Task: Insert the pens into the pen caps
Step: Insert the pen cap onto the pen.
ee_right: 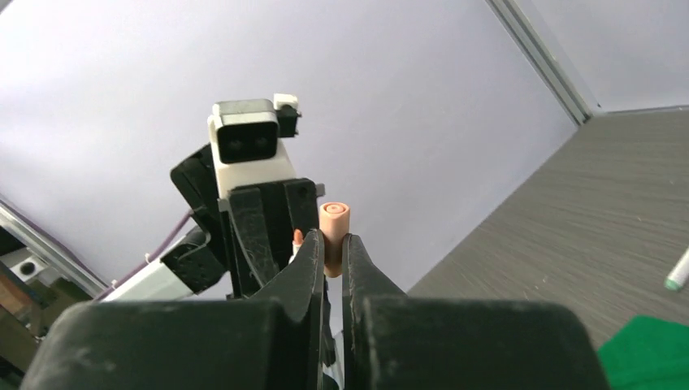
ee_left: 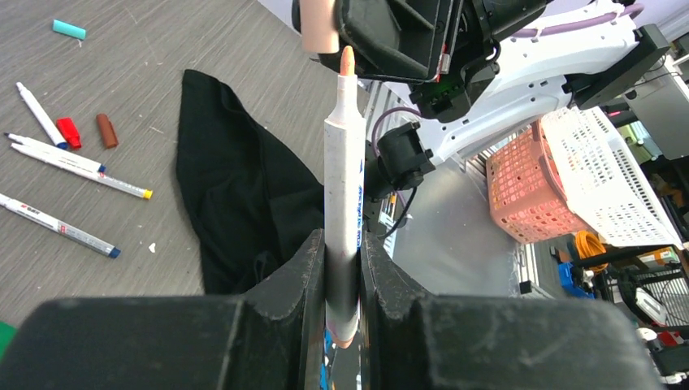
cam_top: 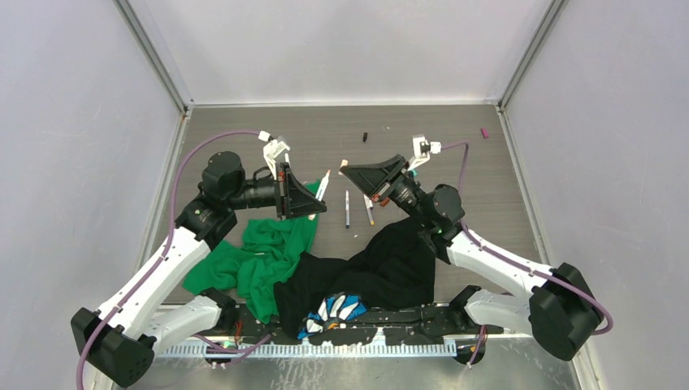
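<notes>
- Between the fingers of the left gripper (ee_left: 342,248), a white-barrelled pen (ee_left: 344,162) is clamped low on its barrel, so most of its length is kept free for capping.
- Its long axis is run crosswise to the jaws, peach tip aimed at the right gripper (ee_right: 329,248).
- A peach cap (ee_right: 333,218) is pinched there, presumably to receive the tip.
- The tip is seen just beside the cap, not yet inside.
- Spare pens (ee_left: 77,166) are scattered on the table (ee_left: 203,49).
</notes>
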